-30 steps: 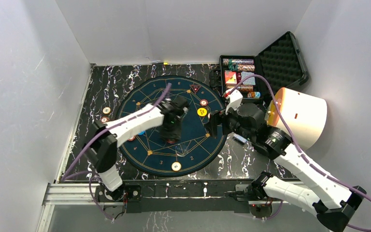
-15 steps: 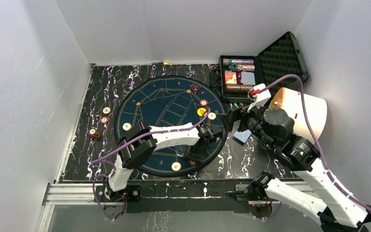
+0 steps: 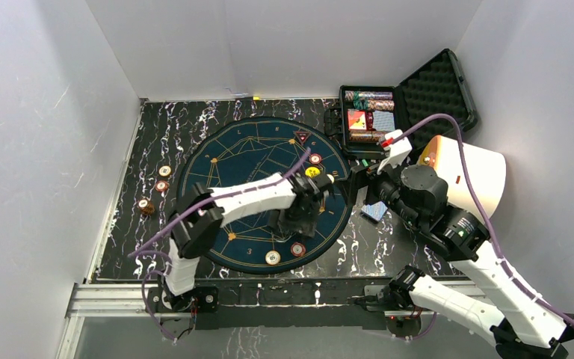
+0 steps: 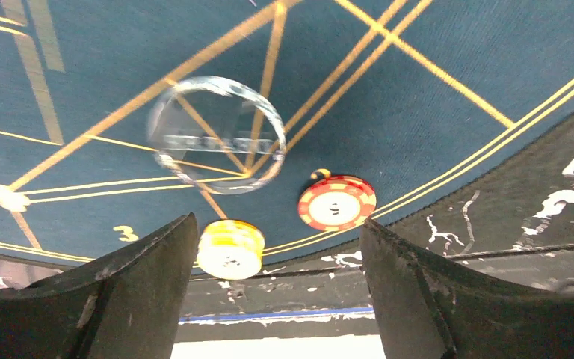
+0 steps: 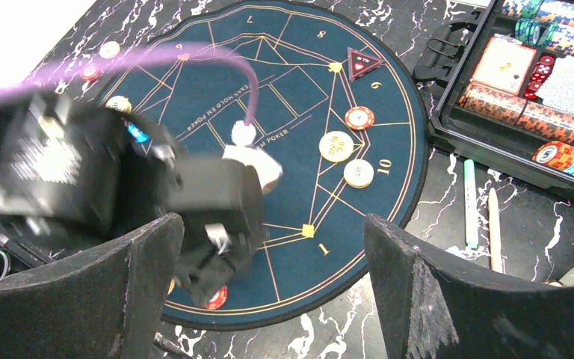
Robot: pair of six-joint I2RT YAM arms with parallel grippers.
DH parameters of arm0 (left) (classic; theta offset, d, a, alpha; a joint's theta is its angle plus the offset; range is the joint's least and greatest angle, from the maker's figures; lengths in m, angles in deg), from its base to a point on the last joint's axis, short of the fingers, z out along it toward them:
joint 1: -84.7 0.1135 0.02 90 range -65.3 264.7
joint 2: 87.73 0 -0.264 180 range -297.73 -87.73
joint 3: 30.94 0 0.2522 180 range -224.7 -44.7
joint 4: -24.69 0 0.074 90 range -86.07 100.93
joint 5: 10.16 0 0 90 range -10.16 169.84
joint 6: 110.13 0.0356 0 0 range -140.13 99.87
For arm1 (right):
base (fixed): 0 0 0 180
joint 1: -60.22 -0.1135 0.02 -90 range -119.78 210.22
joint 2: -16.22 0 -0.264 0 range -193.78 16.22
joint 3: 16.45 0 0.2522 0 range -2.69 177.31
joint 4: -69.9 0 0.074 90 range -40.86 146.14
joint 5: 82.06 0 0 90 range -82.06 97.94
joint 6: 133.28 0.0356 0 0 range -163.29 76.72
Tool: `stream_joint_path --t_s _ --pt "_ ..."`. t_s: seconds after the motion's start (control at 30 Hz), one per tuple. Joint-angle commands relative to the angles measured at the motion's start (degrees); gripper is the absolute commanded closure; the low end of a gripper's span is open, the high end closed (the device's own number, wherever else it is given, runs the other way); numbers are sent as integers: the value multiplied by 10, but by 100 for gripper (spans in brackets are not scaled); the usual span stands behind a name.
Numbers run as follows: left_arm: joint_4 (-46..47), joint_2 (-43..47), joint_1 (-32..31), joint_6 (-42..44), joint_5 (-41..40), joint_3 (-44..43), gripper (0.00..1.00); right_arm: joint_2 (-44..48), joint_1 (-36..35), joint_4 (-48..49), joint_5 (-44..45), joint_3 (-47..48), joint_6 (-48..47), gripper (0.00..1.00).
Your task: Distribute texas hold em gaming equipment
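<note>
My left gripper (image 3: 297, 221) hangs open over the front of the round blue mat (image 3: 247, 161), nothing between its fingers. Just below it on the mat lie a red-and-white chip (image 4: 336, 203) and a cream chip (image 4: 229, 249); from above the red chip (image 3: 297, 249) and the cream chip (image 3: 272, 257) sit near the mat's front rim. A yellow button (image 5: 336, 146), a cream chip (image 5: 358, 173) and a red chip (image 5: 359, 117) lie at the mat's right. My right gripper (image 3: 344, 188) is open and empty above the mat's right edge. Blue-backed cards (image 3: 374, 211) lie under it.
An open black case (image 3: 370, 120) with chip rolls and cards stands at the back right. A big white cylinder (image 3: 471, 179) lies at the right. Two pens (image 5: 468, 202) lie in front of the case. Three chips (image 3: 161, 185) rest on the marble left of the mat.
My left gripper has opened and drawn back from the mat's front rim, leaving the red chip lying there. The right arm has barely moved in the last half second.
</note>
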Motion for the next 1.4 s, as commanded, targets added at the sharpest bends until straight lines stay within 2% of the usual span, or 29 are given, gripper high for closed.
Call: stream_joint_path --t_s 0.0,0.1,0.27,0.4,0.5,0.63,0.8,0.93,1.37 --pt "-59 120 93 60 -40 -50 20 -5 -3 23 -11 8 1 2" --pt "-115 183 192 83 -80 -53 16 -17 -3 15 -21 -4 2 2" --pt "-120 280 405 163 -83 -6 10 -59 -3 10 -91 -39 8 2" --pt "-95 325 592 215 -99 60 9 -90 -3 17 -135 -45 6 2" --pt "-66 339 696 240 -124 103 7 -107 -3 21 -154 -45 4 2" --pt "6 335 807 253 -68 156 7 -116 -3 20 -165 -40 -3 2" --pt "92 266 879 259 24 172 8 -125 -9 18 -152 -37 -13 2" --pt "112 184 885 291 31 146 11 -144 -12 28 -151 -38 -12 2" --pt "125 136 886 306 23 152 21 -157 -14 36 -154 -41 -8 2"
